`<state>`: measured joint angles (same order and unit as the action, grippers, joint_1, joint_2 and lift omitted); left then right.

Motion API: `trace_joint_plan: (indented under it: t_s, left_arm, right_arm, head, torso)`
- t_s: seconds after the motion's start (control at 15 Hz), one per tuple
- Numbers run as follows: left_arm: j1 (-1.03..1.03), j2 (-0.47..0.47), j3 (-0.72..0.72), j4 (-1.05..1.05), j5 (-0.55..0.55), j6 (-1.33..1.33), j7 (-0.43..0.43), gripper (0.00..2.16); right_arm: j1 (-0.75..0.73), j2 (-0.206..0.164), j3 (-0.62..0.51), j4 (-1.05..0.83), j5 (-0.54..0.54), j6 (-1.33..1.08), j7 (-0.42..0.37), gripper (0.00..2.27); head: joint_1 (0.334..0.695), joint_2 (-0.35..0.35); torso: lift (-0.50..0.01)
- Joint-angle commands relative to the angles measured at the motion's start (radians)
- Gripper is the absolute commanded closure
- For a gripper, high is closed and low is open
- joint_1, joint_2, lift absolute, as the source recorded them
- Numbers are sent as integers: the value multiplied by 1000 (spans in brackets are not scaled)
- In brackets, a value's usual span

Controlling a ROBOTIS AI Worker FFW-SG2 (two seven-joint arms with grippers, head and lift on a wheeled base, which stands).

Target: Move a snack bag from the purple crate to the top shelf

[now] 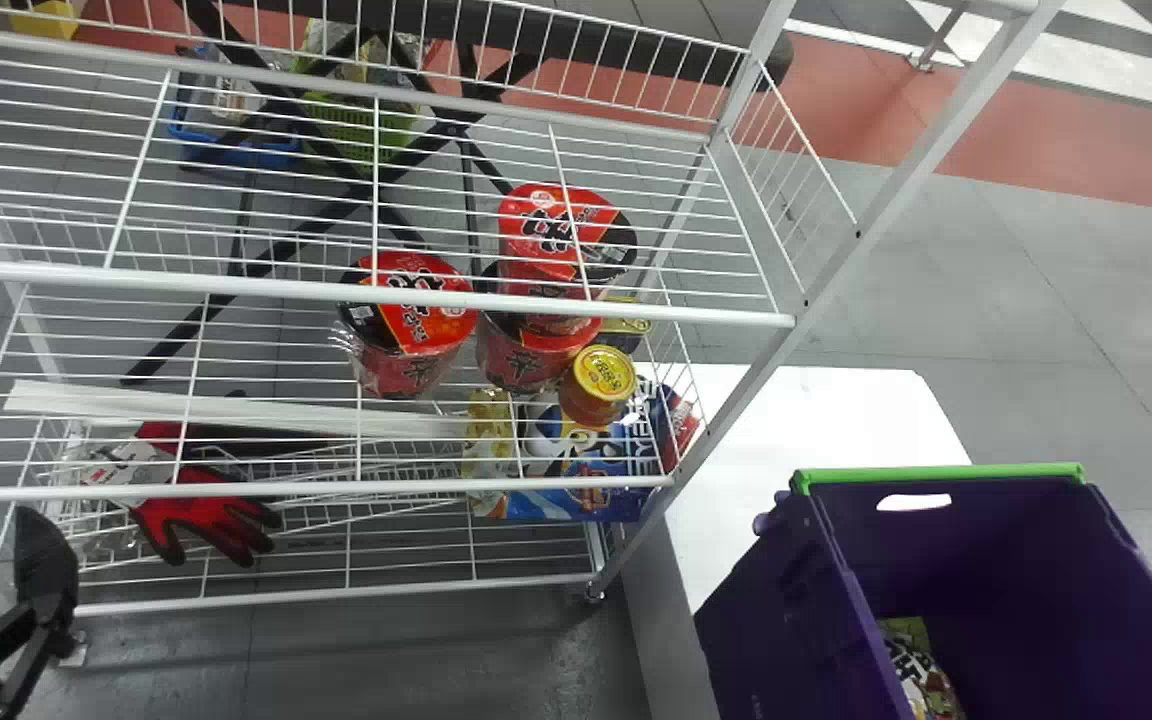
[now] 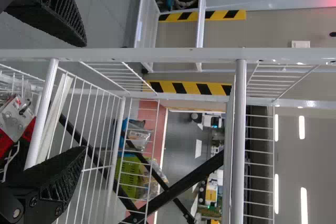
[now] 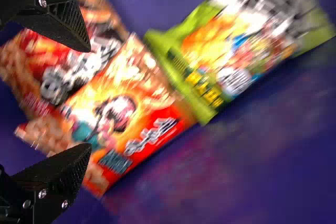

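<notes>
Rack post [image 1: 733, 402] btwn red tubs [image 1: 414, 370] & purple crate [image 1: 776, 600], R fingers [image 3: 55, 17] wide over snack bags [image 3: 126, 124], L fingers [image 1: 44, 565] wide nr glove [image 1: 221, 515].

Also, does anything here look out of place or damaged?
A red glove lies low at the left of the rack, odd on shelving that holds packaged goods. In the purple crate, snack bags lie askew, some overlapping, probably just loose packing. I see no spill or damage.
</notes>
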<state>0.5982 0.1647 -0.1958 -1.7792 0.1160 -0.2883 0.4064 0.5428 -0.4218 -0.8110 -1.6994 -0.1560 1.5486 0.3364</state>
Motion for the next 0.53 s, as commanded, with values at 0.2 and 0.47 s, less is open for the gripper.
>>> trace_joint_plan:
  t_s: [0.2, 0.47]
  left_arm:
    - [0, 2, 9, 4, 14, -13, -12, 117]
    - [0, 2, 9, 6, 16, -28, -14, 117]
  right_arm:
    - [-17, -34, 102, 113, 135, 24, 7, 191]
    - [-47, -38, 173, 181, 213, 24, 10, 194]
  head:
    - [695, -350]
    - [695, -350]
  torso:
    - [-454]
    - [-454]
